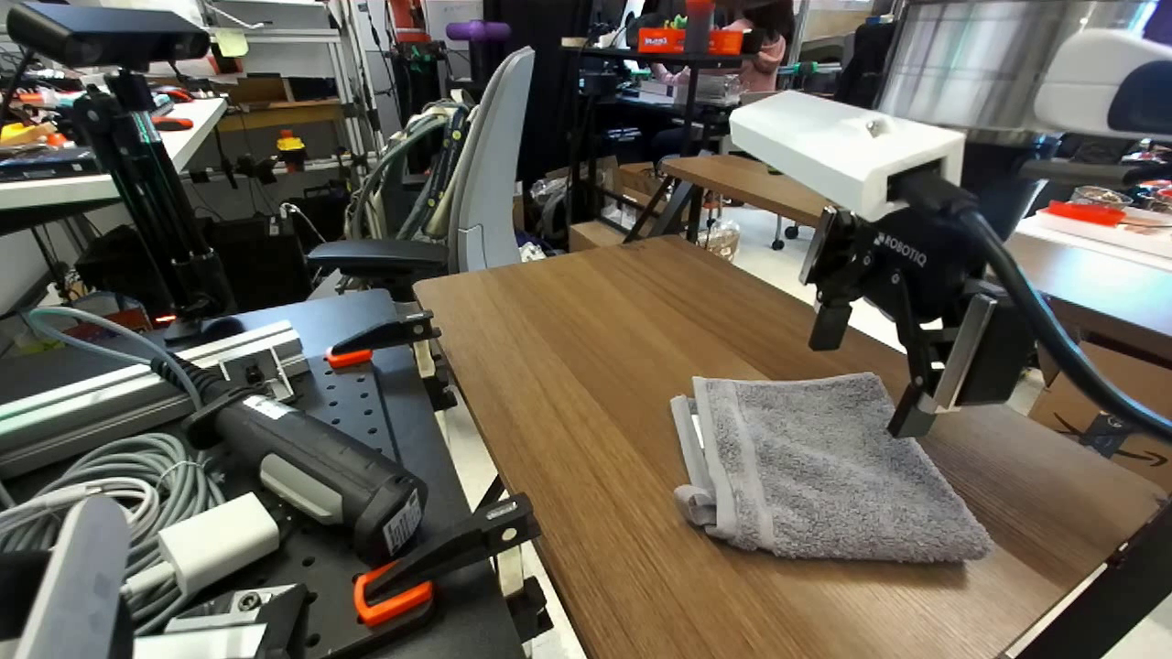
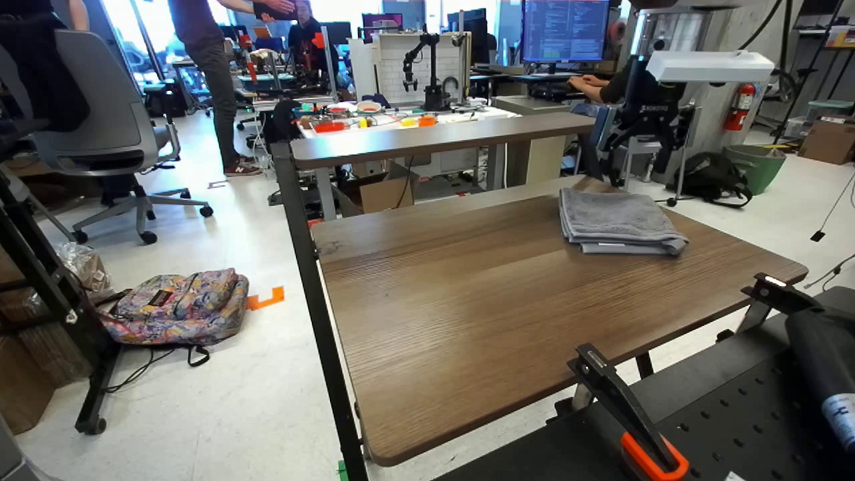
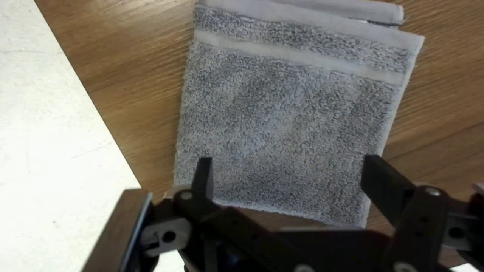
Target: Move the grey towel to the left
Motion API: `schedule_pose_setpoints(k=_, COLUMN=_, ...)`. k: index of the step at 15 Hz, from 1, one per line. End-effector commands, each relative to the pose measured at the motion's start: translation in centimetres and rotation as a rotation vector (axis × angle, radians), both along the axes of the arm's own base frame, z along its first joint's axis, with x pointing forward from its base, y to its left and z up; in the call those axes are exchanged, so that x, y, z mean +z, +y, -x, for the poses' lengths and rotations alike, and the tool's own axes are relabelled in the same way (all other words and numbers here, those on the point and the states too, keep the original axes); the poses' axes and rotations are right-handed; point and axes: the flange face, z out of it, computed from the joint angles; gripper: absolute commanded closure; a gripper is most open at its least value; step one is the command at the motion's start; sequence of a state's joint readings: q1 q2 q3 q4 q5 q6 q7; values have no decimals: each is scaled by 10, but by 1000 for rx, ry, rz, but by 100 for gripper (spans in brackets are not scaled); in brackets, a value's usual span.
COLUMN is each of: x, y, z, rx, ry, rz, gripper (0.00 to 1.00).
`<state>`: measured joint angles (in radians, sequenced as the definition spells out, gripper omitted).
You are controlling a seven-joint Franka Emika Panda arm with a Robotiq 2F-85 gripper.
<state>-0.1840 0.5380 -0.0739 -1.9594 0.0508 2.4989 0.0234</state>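
The grey towel [image 1: 824, 476] lies folded and flat on the wooden table [image 1: 568, 366]. It also shows in an exterior view [image 2: 621, 217] near the table's far edge, and it fills the middle of the wrist view [image 3: 283, 113]. Its hem band and a folded layer lie at the top of the wrist view. My gripper [image 1: 870, 377] is open and empty above the towel. In the wrist view the fingertips [image 3: 288, 162] are wide apart over the towel's near end, with towel showing between them. The gripper also hangs above the towel in an exterior view [image 2: 634, 166].
A black perforated bench [image 1: 366, 403] with orange-tipped clamps [image 1: 449, 558], a scanner-like tool [image 1: 311, 467] and coiled cables [image 1: 165, 485] adjoins the table. A black post [image 2: 314, 300] runs along one table end. A second wooden table [image 2: 441, 140] stands beyond. An office chair [image 1: 485, 174] is near.
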Motion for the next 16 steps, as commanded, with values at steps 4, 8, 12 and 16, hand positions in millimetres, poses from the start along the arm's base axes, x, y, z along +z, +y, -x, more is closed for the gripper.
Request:
schedule_pose_setpoints(k=4, x=-33, y=-15, z=21, rx=-25, ry=60, rz=-24, gripper=0)
schedule_pose_setpoints(k=8, x=-58, y=-23, z=29, rx=-43, ry=96, rz=-18, gripper=0)
schedule_pose_setpoints(k=12, x=-77, y=-14, z=37, rx=-25, ry=133, rz=-21, gripper=0)
schedule_pose_setpoints(k=16, x=-89, y=10, z=40, rx=7, ry=151, rz=-32, gripper=0)
